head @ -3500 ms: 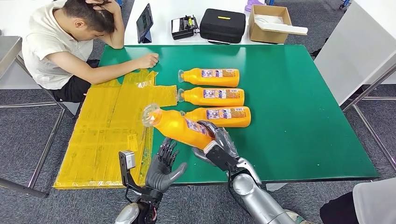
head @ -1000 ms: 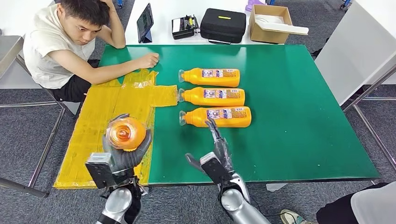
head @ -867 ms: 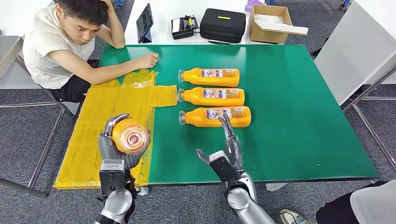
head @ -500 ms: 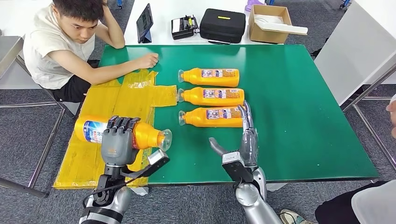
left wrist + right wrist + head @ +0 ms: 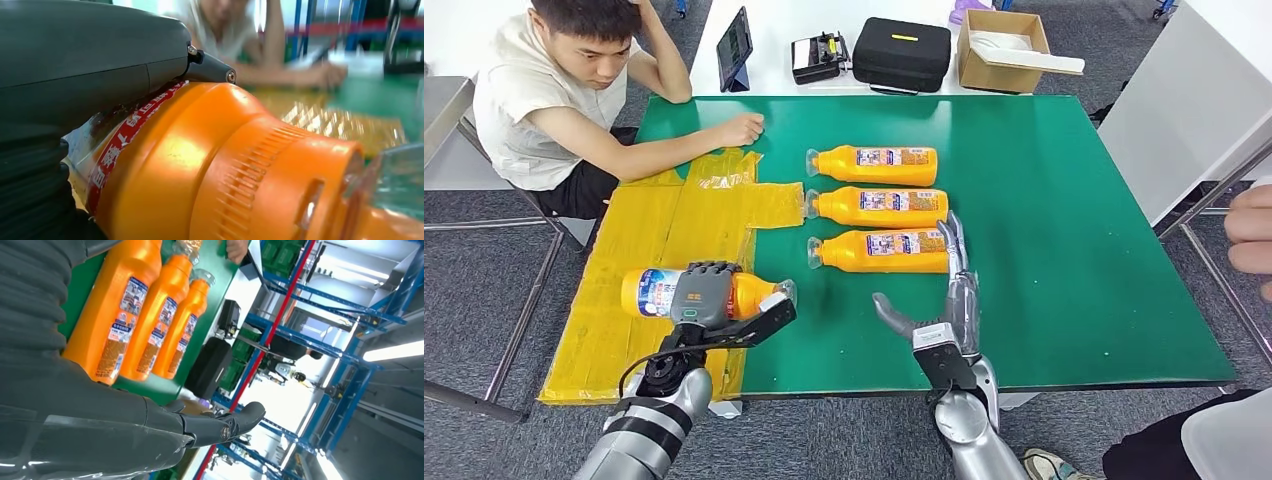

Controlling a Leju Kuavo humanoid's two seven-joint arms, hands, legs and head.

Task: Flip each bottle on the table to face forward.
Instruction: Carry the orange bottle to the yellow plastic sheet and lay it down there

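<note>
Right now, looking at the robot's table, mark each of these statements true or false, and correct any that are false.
1. The left hand holds an orange bottle lying sideways over the yellow sheet. True.
2. Five bottles lie in a row on the green table. False: three bottles lie there, the far bottle, the middle bottle and the near bottle.
3. The right hand grips the near bottle. False: it holds nothing, its fingers stretched out by that bottle's base end.
4. The three bottles on the table have their caps toward the seated person. True.
5. The black case sits on the green table. False: it is on the white surface beyond it.
</note>
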